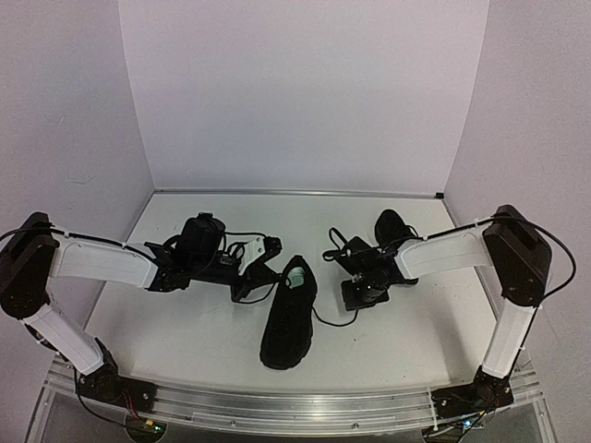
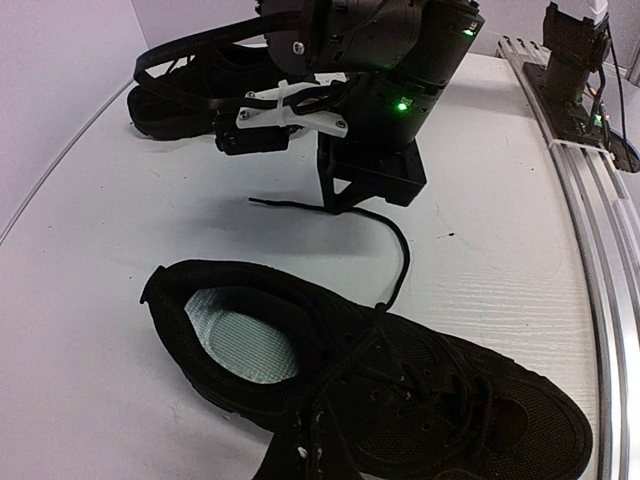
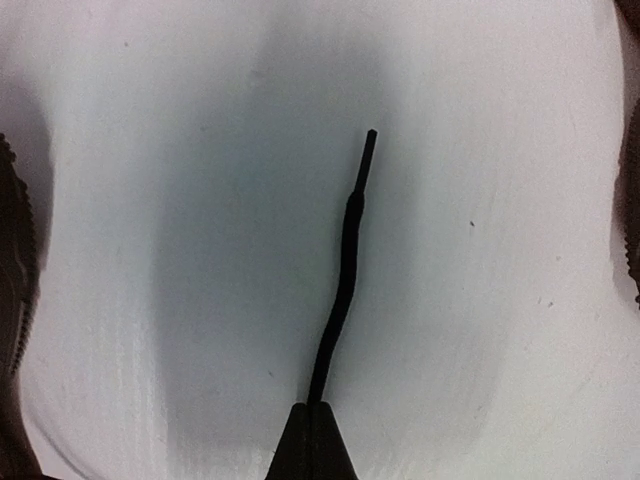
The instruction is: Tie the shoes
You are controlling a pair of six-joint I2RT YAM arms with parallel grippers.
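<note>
One black shoe lies mid-table with its toe towards me and its pale green insole showing. The second black shoe lies at the back right, partly behind the right arm; it also shows in the left wrist view. My left gripper sits at the near shoe's left side, its tips shut on a lace coming off the eyelets. My right gripper points down at the table to the right of that shoe, shut on the other lace, whose tip lies past the fingers. That lace curves back to the shoe.
An aluminium rail runs along the near table edge and shows in the left wrist view. White walls close the back and both sides. Dark shoe edges show at the left and right of the right wrist view.
</note>
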